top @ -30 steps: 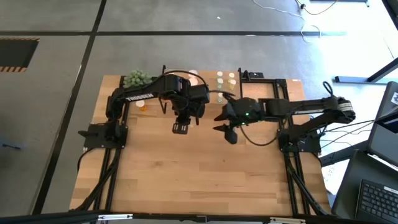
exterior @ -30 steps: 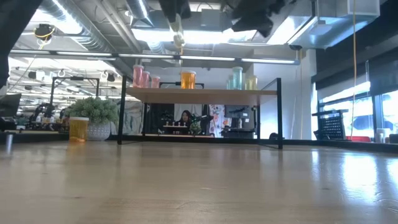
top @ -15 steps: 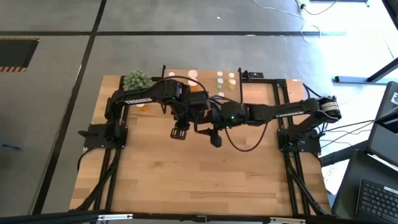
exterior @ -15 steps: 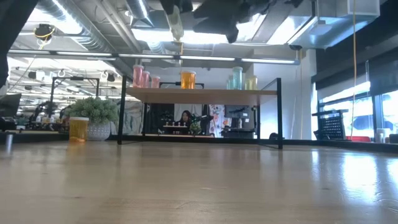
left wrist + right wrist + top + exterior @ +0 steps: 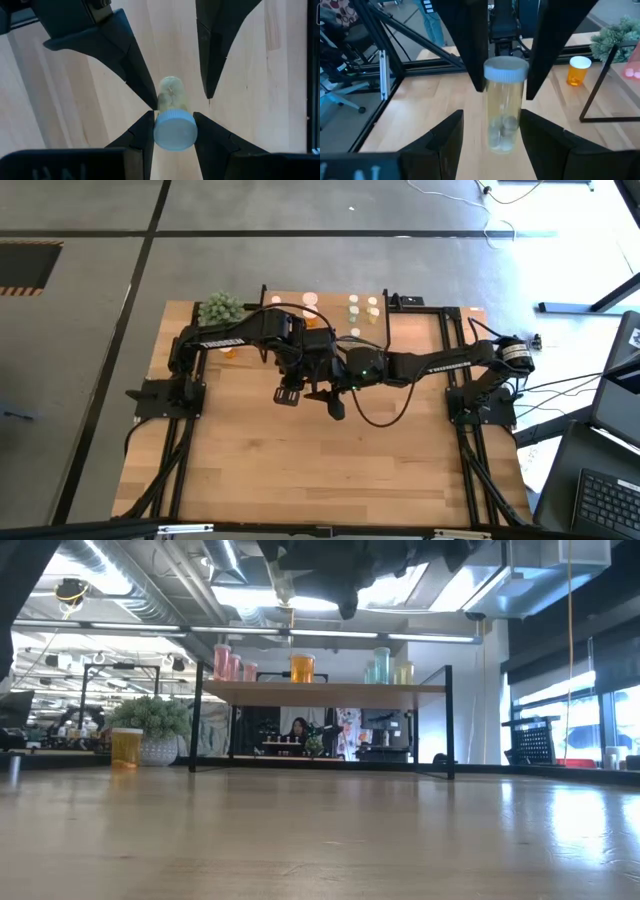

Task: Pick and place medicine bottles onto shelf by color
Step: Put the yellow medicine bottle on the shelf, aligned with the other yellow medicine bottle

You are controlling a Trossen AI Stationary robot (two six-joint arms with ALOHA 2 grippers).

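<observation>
Table [image 5: 330, 470], wooden: the near half bare.

Left gripper [image 5: 172, 117], held high over the table's middle: fingers closed on the cap end of a pale yellow-green bottle [image 5: 172, 120]. This bottle is off the table, gripped near its pale cap, body projecting outward.

Right gripper [image 5: 492, 132], reaching across from the right to the same spot: fingers parted either side of the same bottle's [image 5: 504, 102] body, apparently not yet touching, though the angle makes contact hard to rule out.

Step in hand, as judged: a handover in mid-air. To do it well, the right fingers should close square on the body, well clear of the left fingertips, and the left should let go only once that grip is firm.

Orange bottle [image 5: 126, 747], far left, standing on the table just beside a potted plant [image 5: 152, 722].

Shelf [image 5: 322, 691], far side: pink bottles [image 5: 230, 663] at its left, one orange bottle [image 5: 302, 667] in the middle, pale green bottles [image 5: 390, 665] at its right, where this one likely belongs.
</observation>
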